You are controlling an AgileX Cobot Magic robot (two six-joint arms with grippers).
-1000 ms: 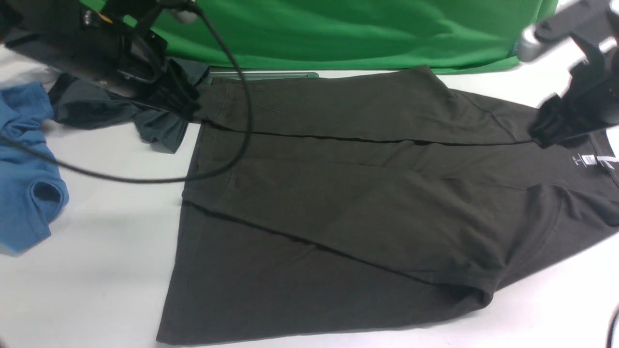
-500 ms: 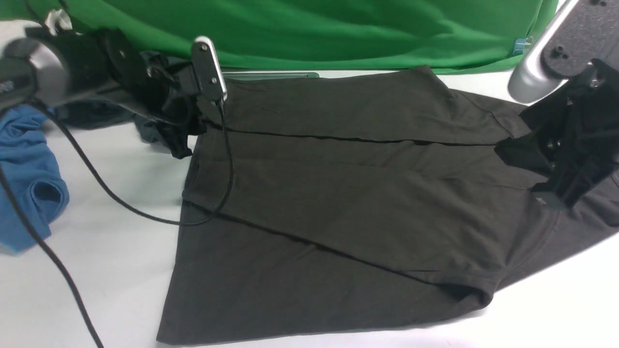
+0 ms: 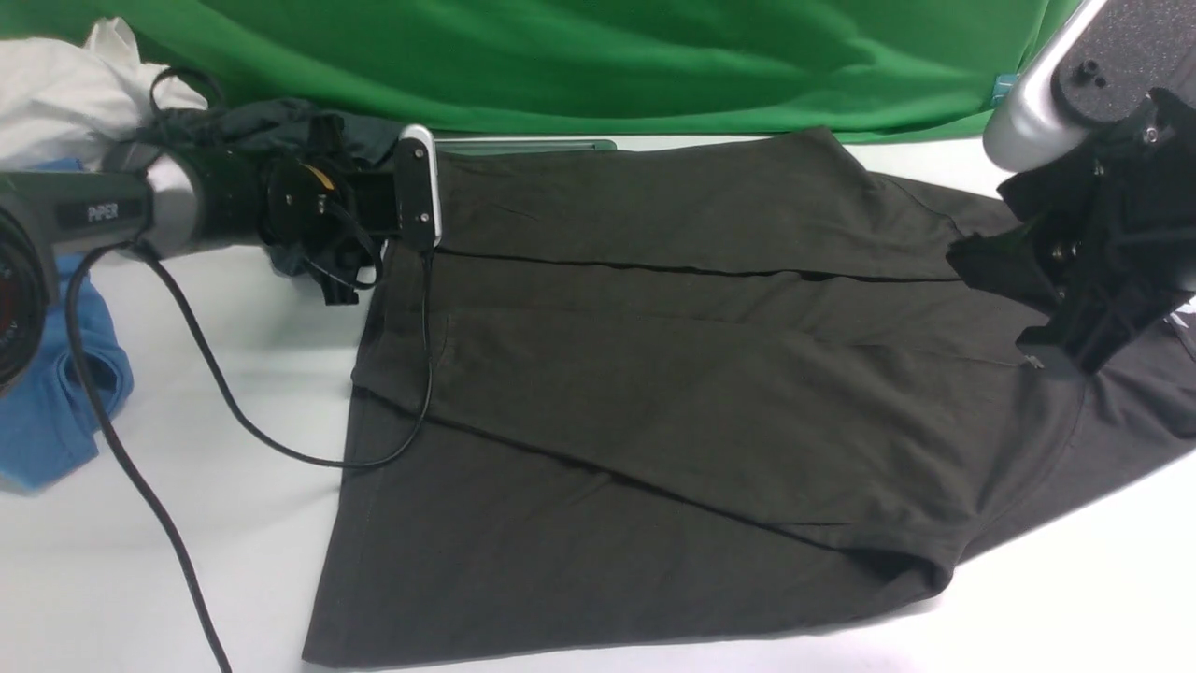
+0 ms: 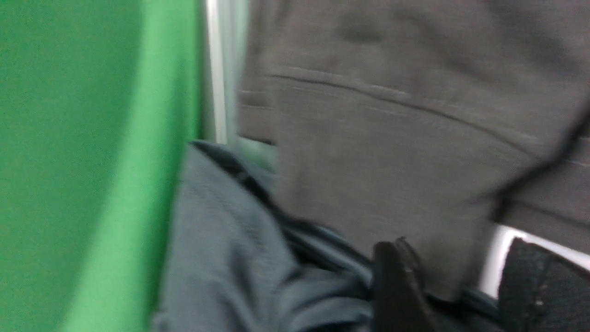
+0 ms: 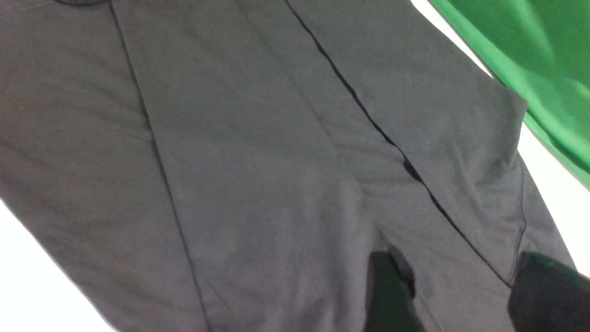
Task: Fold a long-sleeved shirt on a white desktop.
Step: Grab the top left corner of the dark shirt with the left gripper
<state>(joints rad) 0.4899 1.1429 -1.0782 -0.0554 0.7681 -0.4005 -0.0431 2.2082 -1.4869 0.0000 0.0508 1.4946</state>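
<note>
The shirt (image 3: pixel 654 402) lies spread on the desk (image 3: pixel 187 561), its hem end by the left gripper (image 4: pixel 458 258) and its collar end under the right gripper (image 5: pixel 461 272). The fold looks about a third done. The far sleeve, beside both grippers, is already turned in over the body, making a straight seam that runs from one gripper to the other, and the other sleeve lies slanted across the middle. The long side nearer the robot is flat and not yet folded, and the crosswise folds also remain. The left gripper's fingers stand apart at the hem's far corner, clamping nothing as far as the blurred wrist view shows, with a grey garment (image 4: pixel 221 240) just beside them. The right gripper's fingers are also apart and hover above the folded seam near the shoulder, holding nothing. The left arm reads "PIPER" (image 3: pixel 103 213). A sliver of white neck label (image 3: pixel 1175 322) peeks out beside the right gripper, too hidden to read.
</note>
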